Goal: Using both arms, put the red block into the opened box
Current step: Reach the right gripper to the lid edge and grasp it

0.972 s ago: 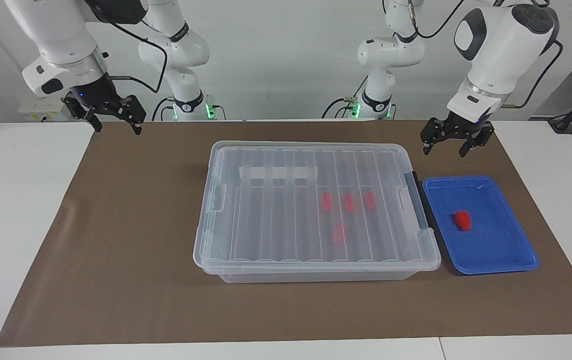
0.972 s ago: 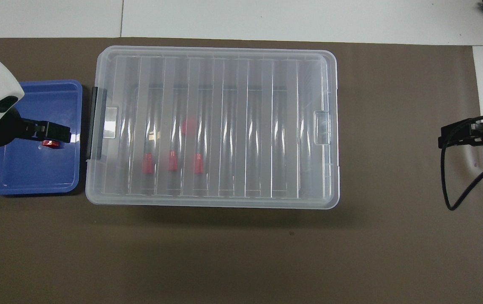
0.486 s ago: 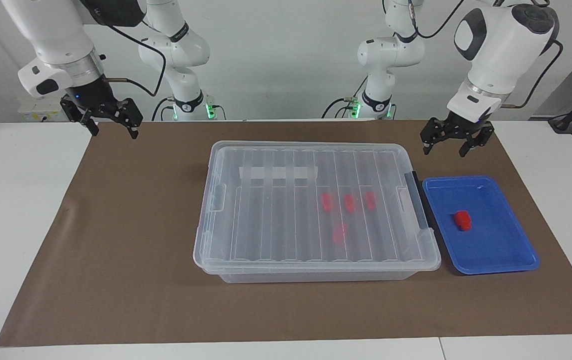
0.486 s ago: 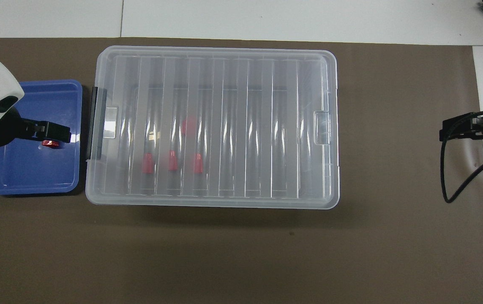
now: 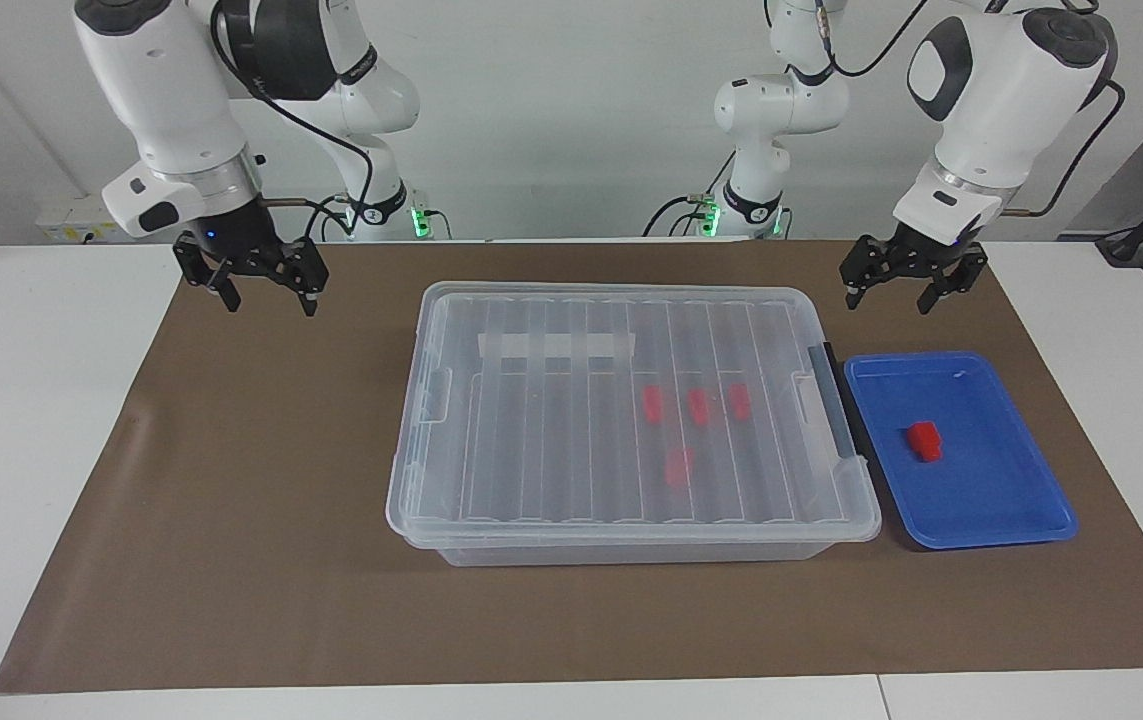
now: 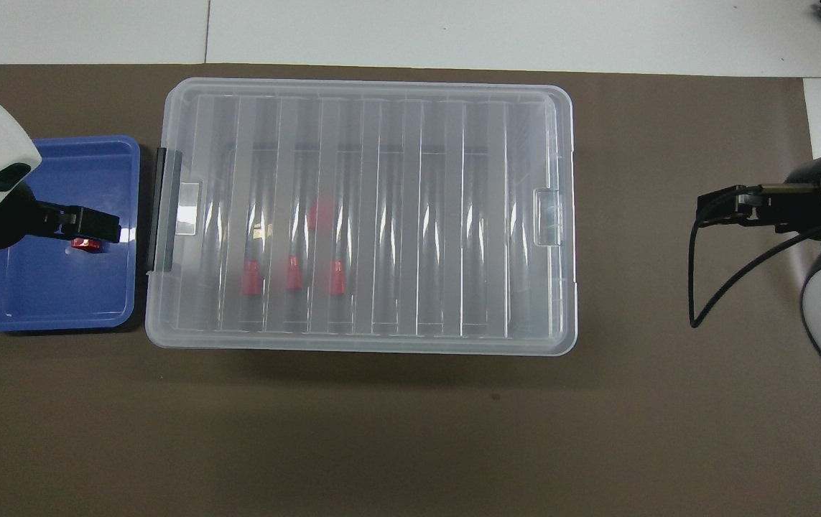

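A red block [image 5: 924, 441] [image 6: 85, 244] lies in the shallow blue tray [image 5: 981, 490] [image 6: 44, 287], beside the box at the left arm's end of the table. The clear box [image 5: 551, 450] [image 6: 410, 215] stands mid-table with its ribbed lid on. Through the lid I see several more red blocks [image 5: 696, 405] [image 6: 294, 276]. My left gripper [image 5: 888, 303] [image 6: 98, 228] hangs open and empty over the tray, well above the block. My right gripper [image 5: 270, 306] [image 6: 712, 208] is open and empty in the air over the brown mat, apart from the box.
A brown mat [image 5: 231, 500] [image 6: 381, 431] covers most of the white table. The box's dark grey handle [image 5: 836, 415] [image 6: 164, 208] faces the tray. A black cable [image 6: 712, 301] loops down from the right arm.
My right gripper has swung in over the mat toward the box and come a little lower. The left arm, the box and the blocks have not moved.
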